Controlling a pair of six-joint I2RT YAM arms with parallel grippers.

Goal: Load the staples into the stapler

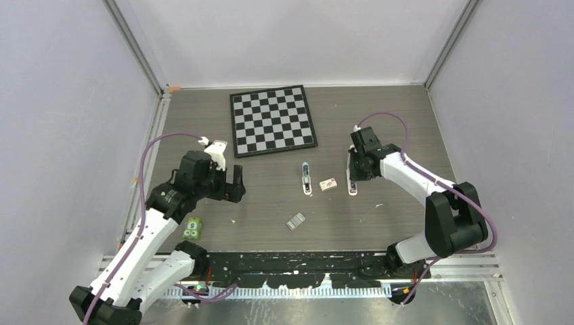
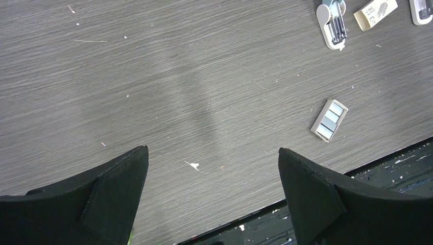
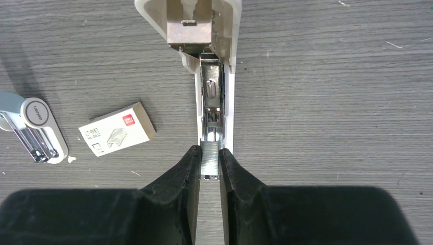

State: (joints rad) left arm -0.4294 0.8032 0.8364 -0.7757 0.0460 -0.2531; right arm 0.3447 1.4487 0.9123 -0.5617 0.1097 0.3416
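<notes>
From above, the left gripper (image 1: 237, 186) hangs over bare table (image 1: 271, 223) at the left, its jaws spread wide, with a green thing (image 1: 193, 228) lying near it toward the near edge. A chessboard (image 1: 273, 120) lies at the far middle. The right gripper (image 1: 352, 177) points down on the white stapler (image 1: 351, 189), which lies lengthwise right of centre. Just left of it is a small box (image 1: 328, 183), then a blue stapler (image 1: 306, 179), and nearer the arms a tray (image 1: 295, 221). The staples cannot be made out from here. In the left wrist view the left gripper (image 2: 213, 150) has both fingers (image 2: 117, 184) far apart with nothing between them. The tray (image 2: 329, 120) lies apart at the right, holding grey blocks. The blue stapler (image 2: 332, 23), the box (image 2: 375, 13) and an end of the stapler (image 2: 421, 10) sit at the top right corner. In the right wrist view the right gripper (image 3: 209, 151) pinches the staples (image 3: 210, 164), a small silvery block, between its fingers (image 3: 181, 173). The block sits in line with the stapler's (image 3: 230, 30) open metal channel, at its near end. Whether it rests in the channel or just above it I cannot tell. The top arm is swung back at the far end. The box (image 3: 116, 129) lies to the left, the blue stapler (image 3: 33, 130) beyond it at the edge.
</notes>
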